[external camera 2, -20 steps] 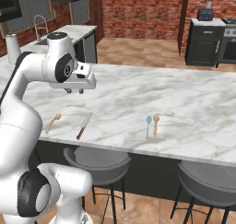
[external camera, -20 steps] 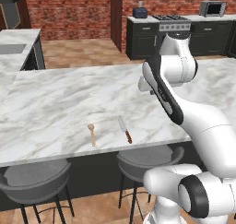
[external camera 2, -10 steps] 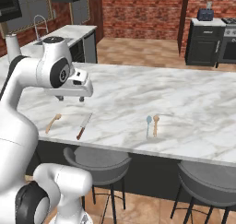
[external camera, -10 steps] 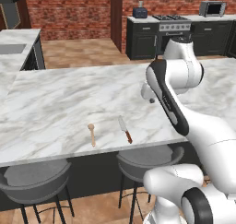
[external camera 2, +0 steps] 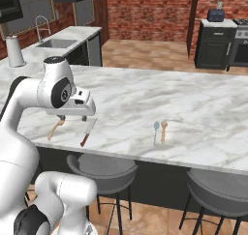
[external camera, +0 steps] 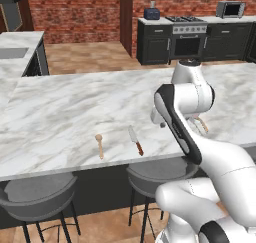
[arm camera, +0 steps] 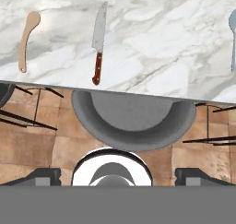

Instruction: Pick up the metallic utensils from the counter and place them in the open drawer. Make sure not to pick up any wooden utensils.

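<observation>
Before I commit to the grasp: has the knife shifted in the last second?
No. The knife lies at the same spot near the counter's front edge, just right of the wooden spoon, as before.

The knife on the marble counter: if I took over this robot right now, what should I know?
Gripper: open, empty, above the counter's front edge.
Knife lies on the counter, with the wooden spoon beside it, apart.
A bluish-grey spoon lies further along, next to a second wooden utensil.
Done: nothing picked up.
Left: grasp the knife and put it in the drawer; leave the wood.
</observation>
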